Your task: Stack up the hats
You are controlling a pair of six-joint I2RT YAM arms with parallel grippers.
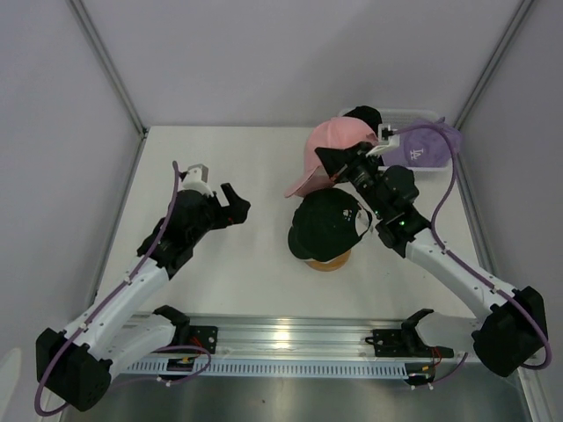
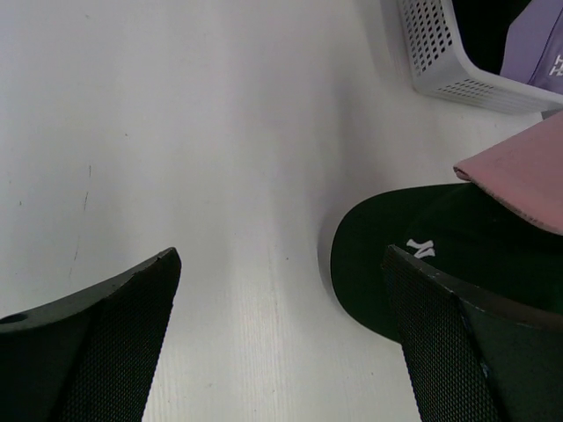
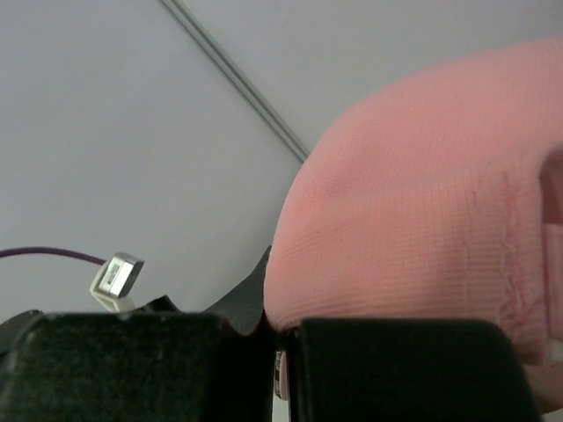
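1. right gripper point(image 1: 345, 163) is clamped tight on the pink cap point(image 1: 339, 139), fingers pinched together on the fabric, and the cap is up off the table point(image 1: 220, 158).
2. here's the line that matters: the dark green cap point(image 1: 327, 227) sits on the wooden stand point(image 1: 331, 261), just on the near side of the pink one and lower. the pink brim hangs over its far edge.
3. both brims look to point left, so i'd judge little turning is needed: a short pull toward the bases, then down.
4. left gripper point(image 1: 234, 206) hangs with jaws wide apart and holds nothing, left of the stand and facing the dark brim. the right arm is far nearer.
5. the surface is flat and white, with room left of the stand. the basket point(image 2: 440, 53), holding the lavender cap point(image 1: 427, 148) and the black cap point(image 1: 362, 114), crowds in behind the right wrist.
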